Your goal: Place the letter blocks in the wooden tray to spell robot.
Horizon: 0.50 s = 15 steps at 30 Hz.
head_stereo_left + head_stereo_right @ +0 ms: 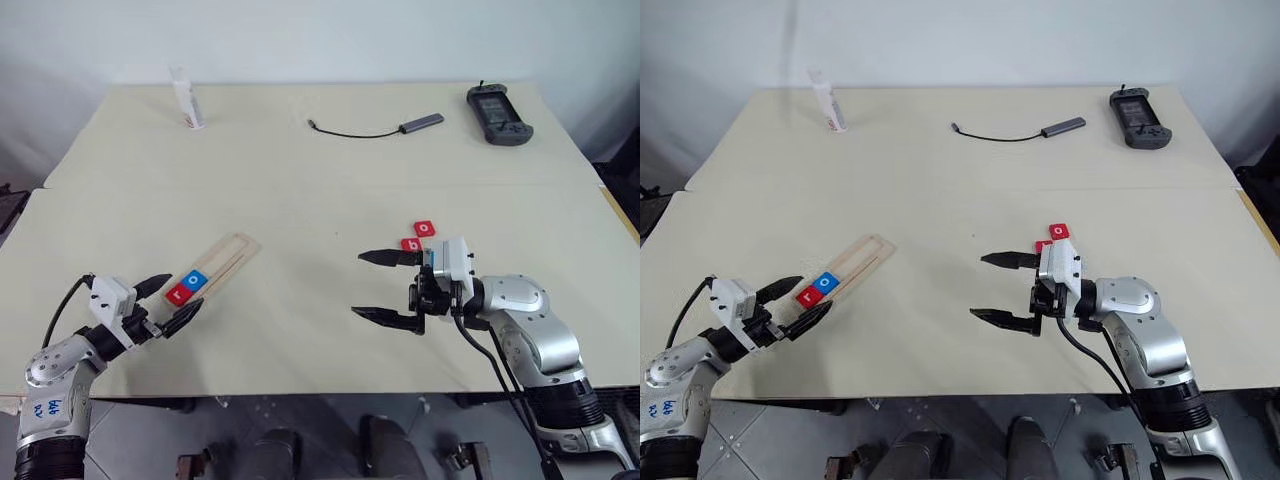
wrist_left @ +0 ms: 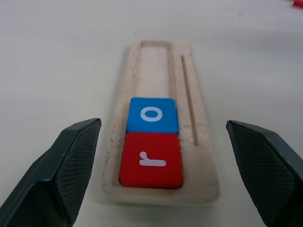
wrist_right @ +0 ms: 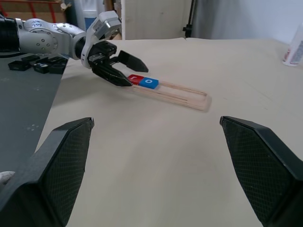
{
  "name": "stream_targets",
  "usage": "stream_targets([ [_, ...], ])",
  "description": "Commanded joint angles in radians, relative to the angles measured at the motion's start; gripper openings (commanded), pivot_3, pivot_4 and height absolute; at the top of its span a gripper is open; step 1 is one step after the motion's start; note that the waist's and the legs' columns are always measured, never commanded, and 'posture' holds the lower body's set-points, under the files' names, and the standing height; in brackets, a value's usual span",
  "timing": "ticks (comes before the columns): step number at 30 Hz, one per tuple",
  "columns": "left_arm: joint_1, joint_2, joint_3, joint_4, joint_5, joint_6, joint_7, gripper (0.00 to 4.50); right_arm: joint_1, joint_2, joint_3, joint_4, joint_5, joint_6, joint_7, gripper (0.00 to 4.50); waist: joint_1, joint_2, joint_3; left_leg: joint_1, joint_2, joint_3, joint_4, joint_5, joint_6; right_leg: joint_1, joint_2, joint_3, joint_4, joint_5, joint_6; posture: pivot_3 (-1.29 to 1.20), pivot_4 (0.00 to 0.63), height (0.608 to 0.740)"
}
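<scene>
With its fingers spread wide, the left pincer (image 1: 170,303) flanks the near end of the wooden tray (image 1: 228,256), where a red r tile (image 2: 151,160) and blue o tile (image 2: 152,115) sit touching. Right pincer (image 1: 386,288), also spread and empty, hovers beside two red tiles (image 1: 419,236) on the surface (image 1: 320,190).
</scene>
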<state>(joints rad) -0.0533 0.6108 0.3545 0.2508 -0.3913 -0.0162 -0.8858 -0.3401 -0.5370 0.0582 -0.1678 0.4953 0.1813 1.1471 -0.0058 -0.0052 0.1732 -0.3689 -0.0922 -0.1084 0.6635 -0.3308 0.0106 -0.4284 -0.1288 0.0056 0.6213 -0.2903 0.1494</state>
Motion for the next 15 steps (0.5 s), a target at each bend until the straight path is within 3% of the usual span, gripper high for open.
stream_targets([
  [1,-0.015,0.033,-0.01,0.034,0.021,-0.022,-0.026,4.5,0.009,-0.003,-0.02,-0.062,0.02,0.006,-0.02,4.47,0.003,0.0,0.0,0.0,0.0,0.0,0.0,0.0,0.0,0.0,0.0,0.0,0.0,0.0,0.0,0.0,0.15,0.74],
  [14,-0.019,0.047,-0.056,0.095,0.072,0.028,-0.012,4.5,0.018,-0.003,-0.02,-0.093,0.028,0.024,-0.051,4.47,0.005,0.001,-0.001,0.001,-0.001,0.0,0.001,0.0,0.0,0.001,-0.001,0.0,0.0,0.0,0.0,0.0,0.15,0.74],
  [15,-0.017,0.045,-0.058,0.095,0.075,0.025,-0.011,4.31,0.016,-0.003,-0.019,-0.089,0.026,0.023,-0.051,4.49,0.005,0.001,-0.001,0.001,-0.001,0.0,0.001,0.0,0.0,0.001,-0.001,0.0,0.0,0.0,0.0,0.0,0.15,0.74],
])
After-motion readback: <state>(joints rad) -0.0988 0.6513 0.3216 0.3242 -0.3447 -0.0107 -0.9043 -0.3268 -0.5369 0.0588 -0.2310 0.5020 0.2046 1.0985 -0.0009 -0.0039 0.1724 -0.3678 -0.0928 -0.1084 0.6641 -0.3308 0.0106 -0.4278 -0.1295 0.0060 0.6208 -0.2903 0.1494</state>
